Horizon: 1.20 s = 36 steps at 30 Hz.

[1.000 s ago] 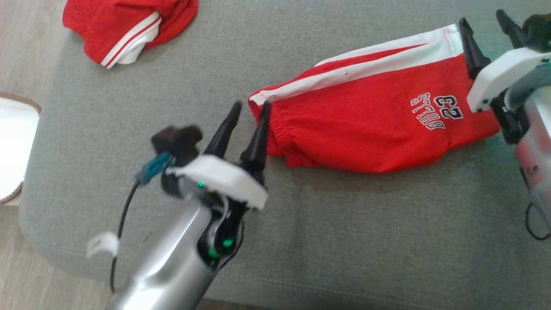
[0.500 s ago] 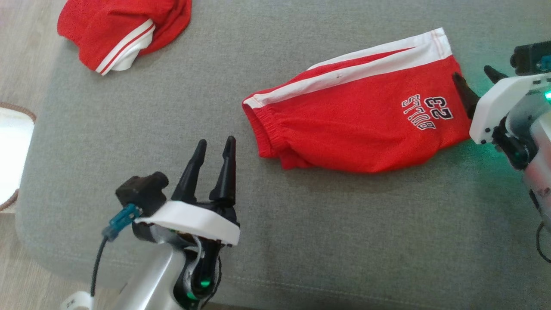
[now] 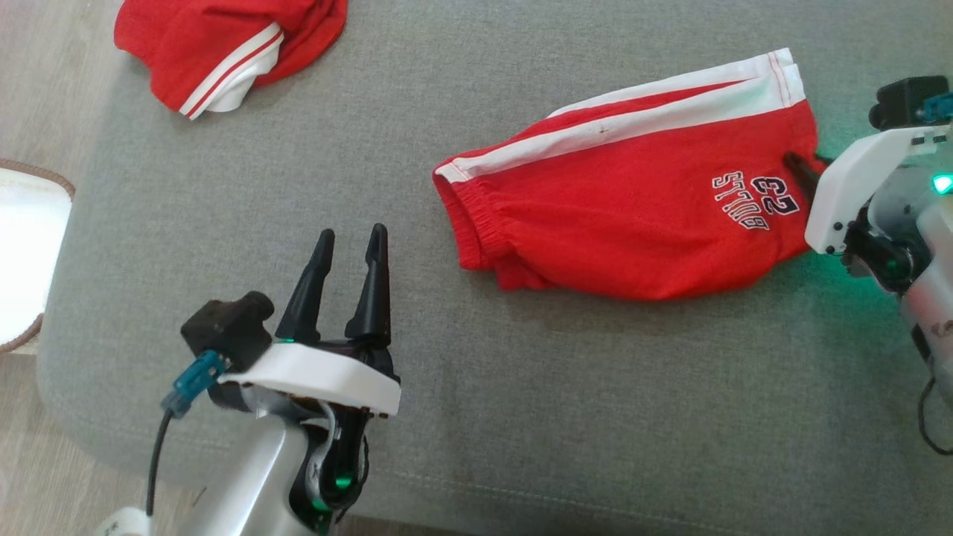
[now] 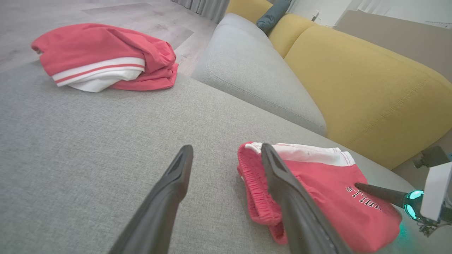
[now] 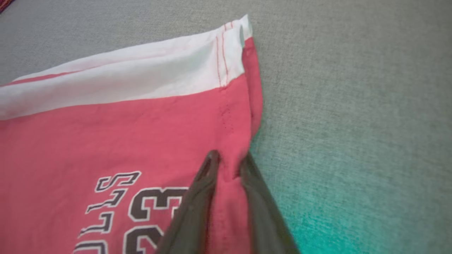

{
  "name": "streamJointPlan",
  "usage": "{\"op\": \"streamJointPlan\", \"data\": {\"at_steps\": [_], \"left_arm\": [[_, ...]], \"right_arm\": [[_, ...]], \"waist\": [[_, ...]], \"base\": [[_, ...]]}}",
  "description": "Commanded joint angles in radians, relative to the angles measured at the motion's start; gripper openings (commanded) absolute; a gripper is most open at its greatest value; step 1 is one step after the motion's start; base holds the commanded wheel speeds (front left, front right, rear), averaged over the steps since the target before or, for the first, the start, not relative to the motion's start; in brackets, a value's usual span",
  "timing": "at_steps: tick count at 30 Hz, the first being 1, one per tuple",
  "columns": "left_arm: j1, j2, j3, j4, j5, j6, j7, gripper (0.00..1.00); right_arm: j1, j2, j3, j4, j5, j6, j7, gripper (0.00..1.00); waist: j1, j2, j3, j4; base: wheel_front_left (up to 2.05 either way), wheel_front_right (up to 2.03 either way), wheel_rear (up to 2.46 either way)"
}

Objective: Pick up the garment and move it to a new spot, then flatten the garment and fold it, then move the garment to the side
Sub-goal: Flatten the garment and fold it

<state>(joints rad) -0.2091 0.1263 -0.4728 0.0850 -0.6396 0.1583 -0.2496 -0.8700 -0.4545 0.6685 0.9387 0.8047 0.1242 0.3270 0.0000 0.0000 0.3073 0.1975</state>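
Note:
The garment, red shorts with a white side stripe and a "23" print, lies folded flat on the grey sofa seat. My right gripper sits at its right hem, and in the right wrist view its fingers pinch the red edge of the garment between them. My left gripper stands open over bare seat, left of and below the elastic waistband. In the left wrist view the garment lies just right of the open left gripper.
A second red and white garment lies bunched at the seat's far left corner. A white round object stands on the floor past the left edge. A grey cushion and yellow backrest rise behind.
My left gripper drew back from the waistband toward the lower left, still open. My right gripper came down onto the right hem and its fingers closed on the fabric.

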Motion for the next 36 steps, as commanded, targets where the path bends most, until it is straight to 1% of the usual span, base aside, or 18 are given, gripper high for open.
{"op": "streamJointPlan", "data": {"at_steps": [1, 4, 9, 17, 22, 25, 27, 32, 36], "left_arm": [[-0.006, 0.013, 0.038, -0.033, 0.014, 0.003, -0.012, 1.00], [-0.002, 0.015, 0.044, -0.026, 0.022, 0.000, -0.012, 1.00], [0.006, 0.026, 0.051, -0.017, 0.042, -0.003, -0.012, 1.00], [0.026, 0.052, 0.057, -0.005, 0.076, 0.006, -0.012, 1.00], [0.029, 0.068, 0.060, 0.006, 0.090, 0.014, -0.012, 1.00], [0.024, 0.080, 0.061, 0.015, 0.103, 0.018, -0.012, 1.00], [0.022, 0.083, 0.063, 0.022, 0.105, 0.021, -0.012, 1.00], [0.018, 0.087, 0.063, 0.039, 0.109, 0.022, -0.012, 1.00], [0.024, 0.087, 0.063, 0.060, 0.103, 0.021, -0.012, 1.00]], "right_arm": [[0.040, -0.009, 0.018, -0.015, 0.012, 0.007, 0.009, 0.00], [0.046, -0.009, 0.016, -0.018, 0.020, 0.007, -0.019, 0.00], [0.065, -0.007, 0.003, -0.032, 0.025, 0.007, -0.112, 0.00], [0.140, -0.031, -0.023, -0.066, 0.015, 0.007, -0.210, 0.00], [0.185, -0.041, -0.060, -0.106, 0.002, 0.007, -0.251, 0.00], [0.207, -0.036, -0.089, -0.124, -0.009, 0.007, -0.266, 0.00], [0.219, -0.032, -0.109, -0.131, -0.018, 0.007, -0.274, 0.00], [0.239, -0.019, -0.146, -0.145, -0.040, 0.007, -0.283, 0.00], [0.255, -0.006, -0.168, -0.201, -0.070, 0.007, -0.291, 0.00]], "waist": [[0.0000, 0.0000, -0.004, -0.004], [0.0000, 0.0000, -0.014, -0.018], [0.0000, 0.0000, -0.047, -0.060], [0.0000, 0.0000, -0.096, -0.178], [0.0000, 0.0000, -0.098, -0.252], [0.0000, 0.0000, -0.096, -0.284], [0.0000, 0.0000, -0.097, -0.297], [0.0000, 0.0000, -0.103, -0.306], [0.0000, 0.0000, -0.123, -0.297]], "base": [[0.00, 0.00, 0.00], [0.00, 0.00, 0.00], [0.00, 0.00, 0.00], [0.00, 0.00, 0.00], [0.00, 0.00, 0.00], [0.00, 0.00, 0.00], [0.00, 0.00, 0.00], [0.00, 0.00, 0.00], [0.00, 0.00, 0.00]]}}
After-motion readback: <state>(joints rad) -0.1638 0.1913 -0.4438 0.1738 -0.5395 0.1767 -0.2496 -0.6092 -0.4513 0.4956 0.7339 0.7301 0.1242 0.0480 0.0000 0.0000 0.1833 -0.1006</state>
